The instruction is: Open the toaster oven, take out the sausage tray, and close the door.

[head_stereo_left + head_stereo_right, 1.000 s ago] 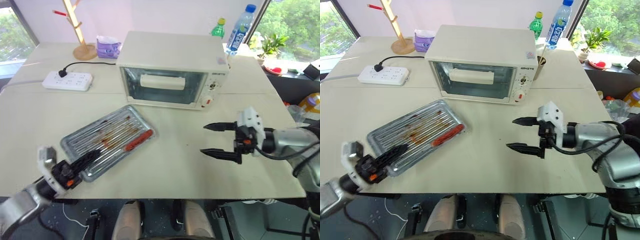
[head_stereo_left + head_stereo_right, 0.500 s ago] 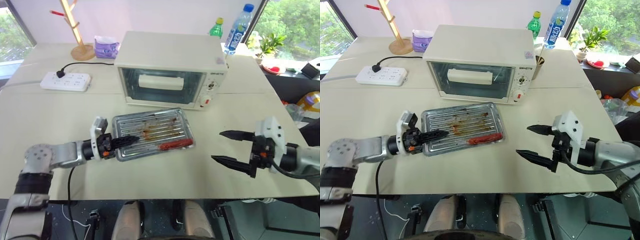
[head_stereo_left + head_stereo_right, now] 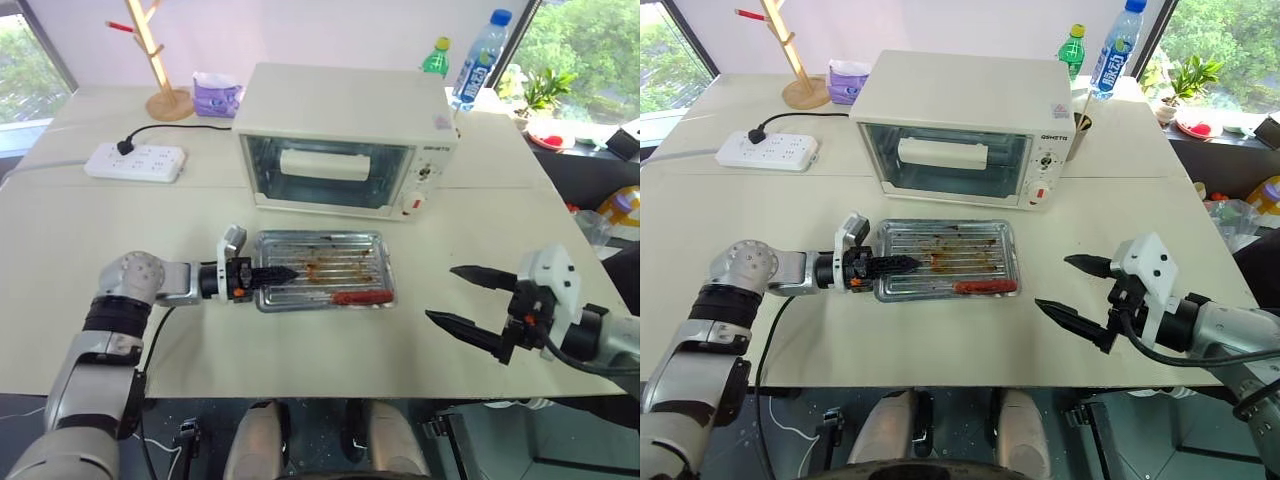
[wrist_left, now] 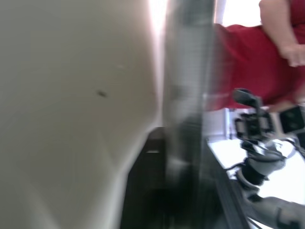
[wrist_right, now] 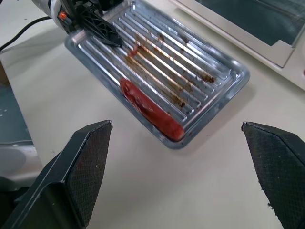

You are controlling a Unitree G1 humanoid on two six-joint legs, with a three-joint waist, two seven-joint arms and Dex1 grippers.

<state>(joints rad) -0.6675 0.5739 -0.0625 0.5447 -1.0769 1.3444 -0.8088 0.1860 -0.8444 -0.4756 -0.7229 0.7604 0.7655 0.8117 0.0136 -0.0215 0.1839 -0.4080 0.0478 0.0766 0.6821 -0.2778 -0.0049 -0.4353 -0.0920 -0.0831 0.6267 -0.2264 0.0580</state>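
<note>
sausage tray (image 3: pixel 322 270) with one sausage (image 3: pixel 362 297) before one toaster oven (image 3: pixel 346 140).

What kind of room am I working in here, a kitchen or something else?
Likely an office or lab corner, not a kitchen: the toaster oven sits on a plain table beside a power strip, near large windows.

Cream counter (image 4: pixel 66 119) surface, blurred silvery tray edge (image 4: pixel 188 95) running upright, right gripper (image 4: pixel 255 121) beyond, person's red garment (image 4: pixel 248 62) behind.
</note>
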